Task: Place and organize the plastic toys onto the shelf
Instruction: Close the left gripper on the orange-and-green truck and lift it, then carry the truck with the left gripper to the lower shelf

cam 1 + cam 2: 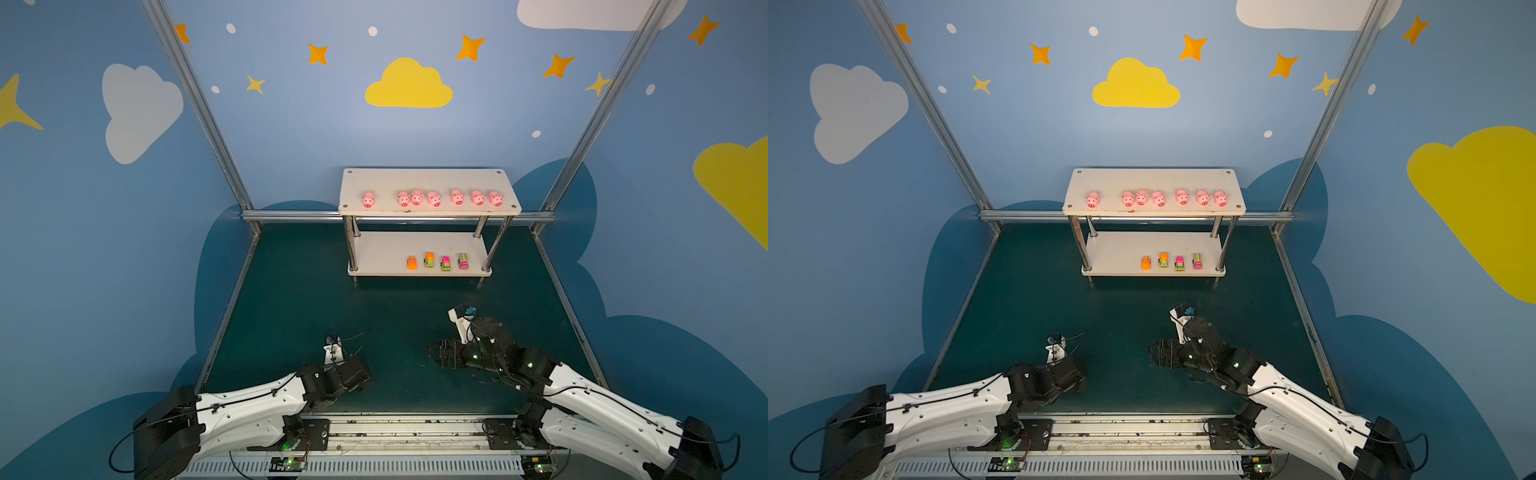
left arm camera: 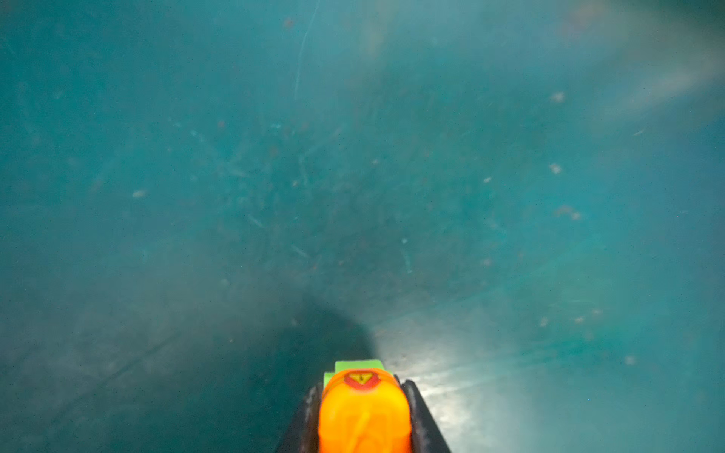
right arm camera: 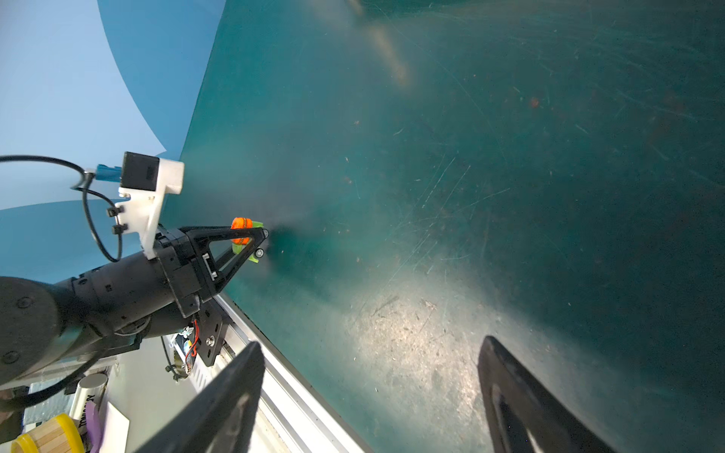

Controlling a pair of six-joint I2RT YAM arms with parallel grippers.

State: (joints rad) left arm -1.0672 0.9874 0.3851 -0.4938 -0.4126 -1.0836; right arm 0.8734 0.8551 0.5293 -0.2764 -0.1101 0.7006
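The shelf (image 1: 428, 178) stands at the back of the green table. Several pink pigs (image 1: 434, 198) line its top board in a row facing forward. Several tiny vehicles (image 1: 429, 260) sit side by side on the right half of its lower board (image 1: 382, 253). My left gripper (image 2: 363, 386) is shut on an orange and lime green toy vehicle (image 2: 365, 412), close above the mat near the front edge. The right wrist view shows that same toy vehicle (image 3: 242, 231) pinched between the left fingers. My right gripper (image 3: 370, 343) is open and empty, low over the mat at front right (image 1: 434, 353).
Slanted metal frame posts (image 1: 199, 108) and a crossbar (image 1: 291, 215) fence the table's back and sides. A metal rail (image 1: 407, 432) runs along the front edge between the arm bases. A yellow-lidded container (image 3: 47, 435) and other clutter lie off the table beyond the rail.
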